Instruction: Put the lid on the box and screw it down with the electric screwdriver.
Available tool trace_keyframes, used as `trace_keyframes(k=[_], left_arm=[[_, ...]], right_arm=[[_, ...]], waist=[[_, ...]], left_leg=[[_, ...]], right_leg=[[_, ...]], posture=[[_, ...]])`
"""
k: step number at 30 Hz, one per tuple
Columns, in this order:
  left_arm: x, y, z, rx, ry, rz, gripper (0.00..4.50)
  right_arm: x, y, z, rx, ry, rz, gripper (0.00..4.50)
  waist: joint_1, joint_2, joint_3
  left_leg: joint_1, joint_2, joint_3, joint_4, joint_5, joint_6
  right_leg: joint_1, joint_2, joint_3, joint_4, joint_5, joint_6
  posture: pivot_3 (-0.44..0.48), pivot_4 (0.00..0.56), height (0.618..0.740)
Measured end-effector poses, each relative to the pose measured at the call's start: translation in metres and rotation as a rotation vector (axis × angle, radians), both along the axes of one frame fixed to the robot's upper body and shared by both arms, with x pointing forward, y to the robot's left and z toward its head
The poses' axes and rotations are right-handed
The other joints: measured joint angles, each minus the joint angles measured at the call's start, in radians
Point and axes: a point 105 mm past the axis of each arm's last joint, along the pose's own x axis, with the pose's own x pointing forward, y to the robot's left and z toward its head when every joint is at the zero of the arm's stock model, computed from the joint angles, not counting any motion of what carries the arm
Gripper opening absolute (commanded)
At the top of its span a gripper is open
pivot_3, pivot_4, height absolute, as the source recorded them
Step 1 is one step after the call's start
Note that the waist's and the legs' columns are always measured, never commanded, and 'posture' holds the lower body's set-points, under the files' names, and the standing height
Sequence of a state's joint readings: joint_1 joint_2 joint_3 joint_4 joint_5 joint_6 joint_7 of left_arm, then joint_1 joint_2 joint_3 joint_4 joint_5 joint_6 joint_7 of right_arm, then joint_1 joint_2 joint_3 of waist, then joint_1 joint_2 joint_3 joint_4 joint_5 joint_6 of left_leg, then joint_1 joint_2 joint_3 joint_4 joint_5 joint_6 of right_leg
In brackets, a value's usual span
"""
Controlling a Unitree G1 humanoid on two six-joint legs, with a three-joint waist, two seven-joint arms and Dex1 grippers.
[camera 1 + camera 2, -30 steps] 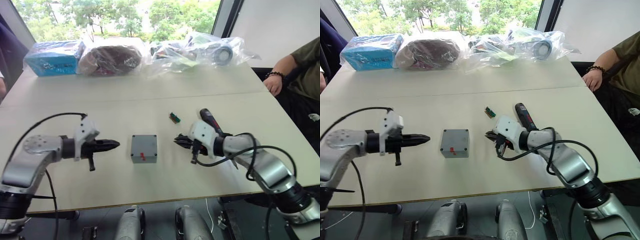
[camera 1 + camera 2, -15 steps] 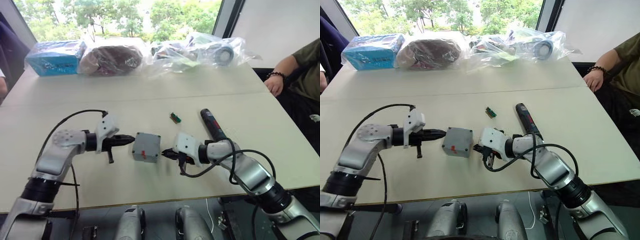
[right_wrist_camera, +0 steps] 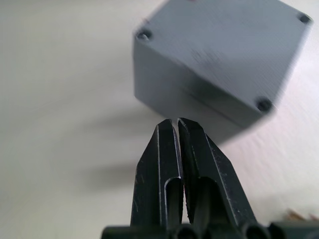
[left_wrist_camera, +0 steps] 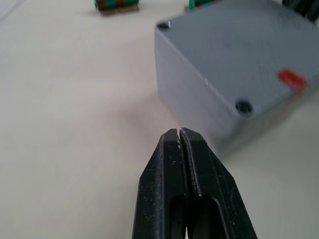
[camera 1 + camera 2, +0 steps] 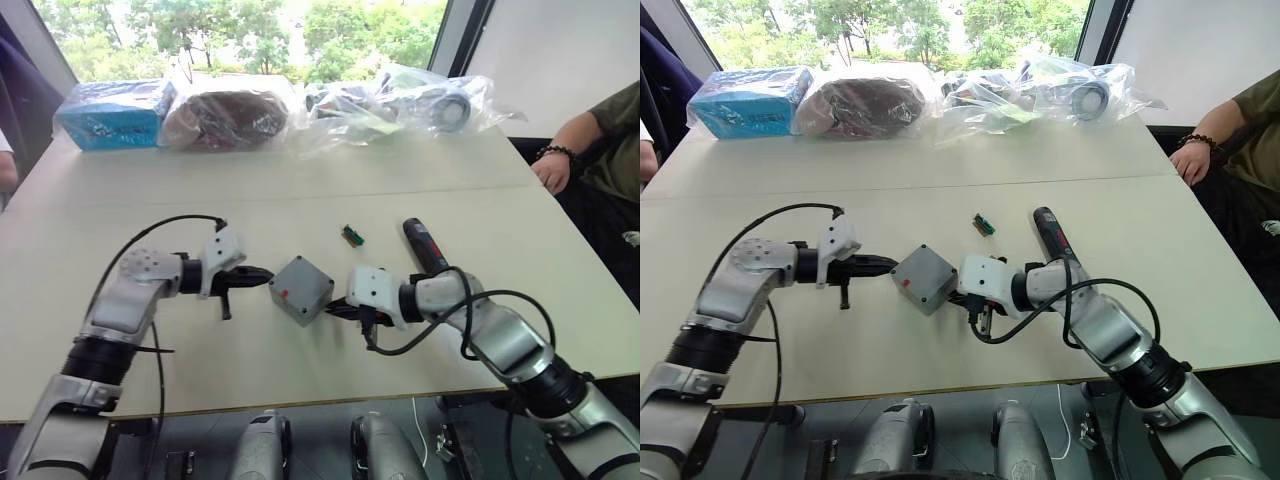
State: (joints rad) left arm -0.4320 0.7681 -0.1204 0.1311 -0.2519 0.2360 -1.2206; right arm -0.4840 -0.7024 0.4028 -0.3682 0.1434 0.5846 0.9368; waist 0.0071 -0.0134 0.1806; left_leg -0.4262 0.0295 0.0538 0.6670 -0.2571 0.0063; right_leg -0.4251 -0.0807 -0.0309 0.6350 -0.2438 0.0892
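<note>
Box (image 5: 301, 289) w/ lid (image 4: 238, 64) already on sits mid-table, turned diamond-wise betw. both grippers. Left gripper (image 5: 262, 275) and right gripper (image 5: 336, 311) — each w/ fingers pressed together — poke at opposite corners. To do it well: nudge evenly from both sides, square the box up, don't tip it. Electric screwdriver (image 5: 424, 245) lies untouched just beyond the right arm — pick up next.

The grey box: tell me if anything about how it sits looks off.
The grey box sits askew, turned corner-on to the table edge rather than square. The closed left gripper and closed right gripper point at it from opposite sides. Its lid is already on, red mark up; the electric screwdriver lies unused.
</note>
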Motion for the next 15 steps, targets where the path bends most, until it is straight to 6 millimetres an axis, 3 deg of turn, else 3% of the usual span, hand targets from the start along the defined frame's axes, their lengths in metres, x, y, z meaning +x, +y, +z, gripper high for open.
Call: trace_keyframes(k=[7,15], left_arm=[[-0.029,0.006,-0.004,0.001,0.073,-0.034,0.00],[-0.035,-0.010,-0.006,-0.046,0.074,-0.040,0.00]], right_arm=[[0.020,-0.003,0.023,0.019,-0.101,-0.032,0.11],[0.033,0.014,0.005,0.063,-0.069,-0.050,0.11]], waist=[[0.000,0.000,0.000],[0.002,0.000,0.000]], left_leg=[[0.000,0.000,0.000,0.000,0.000,0.000],[0.000,0.000,0.001,0.000,0.000,0.000]], right_leg=[[0.000,0.000,0.000,0.000,0.000,0.000],[0.000,0.000,0.000,0.001,0.000,0.000]], posture=[[0.000,0.150,0.740],[0.000,0.150,0.740]])
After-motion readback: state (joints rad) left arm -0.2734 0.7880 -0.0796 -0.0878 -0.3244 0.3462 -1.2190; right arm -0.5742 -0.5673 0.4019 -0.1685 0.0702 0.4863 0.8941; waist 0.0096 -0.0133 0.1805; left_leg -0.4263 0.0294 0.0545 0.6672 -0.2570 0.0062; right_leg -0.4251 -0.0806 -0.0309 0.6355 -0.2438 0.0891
